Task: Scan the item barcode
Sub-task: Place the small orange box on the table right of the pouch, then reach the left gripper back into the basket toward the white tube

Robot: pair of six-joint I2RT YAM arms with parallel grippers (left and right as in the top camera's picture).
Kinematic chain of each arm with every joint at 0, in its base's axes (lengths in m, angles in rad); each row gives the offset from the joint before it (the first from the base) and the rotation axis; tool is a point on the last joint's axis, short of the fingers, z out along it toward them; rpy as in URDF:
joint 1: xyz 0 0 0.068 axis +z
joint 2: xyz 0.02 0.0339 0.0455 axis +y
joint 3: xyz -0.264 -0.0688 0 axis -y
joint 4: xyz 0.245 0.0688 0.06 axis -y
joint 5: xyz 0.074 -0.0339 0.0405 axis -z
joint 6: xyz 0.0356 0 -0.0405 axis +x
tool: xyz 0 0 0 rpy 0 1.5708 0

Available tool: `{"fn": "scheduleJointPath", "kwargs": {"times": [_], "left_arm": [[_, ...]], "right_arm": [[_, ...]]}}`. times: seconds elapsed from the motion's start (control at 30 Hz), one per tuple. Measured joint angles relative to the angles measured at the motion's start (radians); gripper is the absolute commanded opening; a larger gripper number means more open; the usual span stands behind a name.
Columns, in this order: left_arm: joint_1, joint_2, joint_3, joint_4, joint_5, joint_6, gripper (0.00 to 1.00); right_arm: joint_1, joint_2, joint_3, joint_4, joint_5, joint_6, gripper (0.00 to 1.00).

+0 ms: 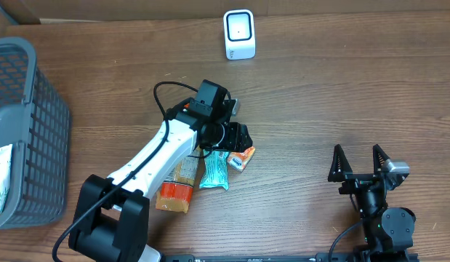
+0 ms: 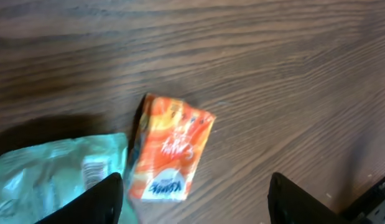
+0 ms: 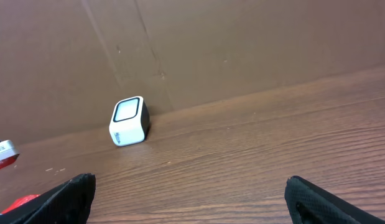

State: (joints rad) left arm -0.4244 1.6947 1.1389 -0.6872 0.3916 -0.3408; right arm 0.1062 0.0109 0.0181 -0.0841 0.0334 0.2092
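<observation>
grey basket (image 1: 25, 124) sits far left. the left gripper (image 1: 238, 140) hangs with jaws spread over the orange carton (image 2: 170, 149), which lies flat on the table (image 1: 341, 87) beside a teal packet (image 1: 214, 172). the white scanner (image 1: 239, 34) stands behind. the right gripper (image 1: 359, 160) is spread wide.

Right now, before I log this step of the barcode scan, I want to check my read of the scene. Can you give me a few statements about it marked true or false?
1. The left gripper is clamped on the orange carton. False: it is open, and the carton lies flat on the table.
2. The white scanner stands at the far side of the table, apart from the packets. True.
3. The right gripper holds the teal packet. False: it is open and empty, and the teal packet lies beside the orange carton under the left arm.
4. A gray basket sits at the table's left edge. True.
</observation>
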Motion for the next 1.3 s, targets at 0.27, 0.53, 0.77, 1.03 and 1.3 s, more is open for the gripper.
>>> {"fn": "scheduleJointPath", "kwargs": {"times": [0.27, 0.53, 0.77, 1.03, 1.3], "left_arm": [[0.129, -0.002, 0.372, -0.325, -0.064, 0.087, 0.68], [0.424, -0.108, 0.759, -0.514, -0.193, 0.112, 0.69], [0.816, -0.217, 0.785, -0.625, -0.233, 0.113, 0.70], [1.203, -0.225, 0.727, -0.544, -0.153, 0.084, 0.70], [1.238, -0.175, 0.583, -0.494, -0.256, 0.017, 0.71]], "right_arm": [[0.000, 0.000, 0.000, 0.000, 0.000, 0.000, 1.00], [0.000, 0.000, 0.000, 0.000, 0.000, 0.000, 1.00], [0.000, 0.000, 0.000, 0.000, 0.000, 0.000, 1.00], [0.000, 0.000, 0.000, 0.001, 0.000, 0.000, 1.00], [0.000, 0.000, 0.000, 0.001, 0.000, 0.000, 1.00]]}}
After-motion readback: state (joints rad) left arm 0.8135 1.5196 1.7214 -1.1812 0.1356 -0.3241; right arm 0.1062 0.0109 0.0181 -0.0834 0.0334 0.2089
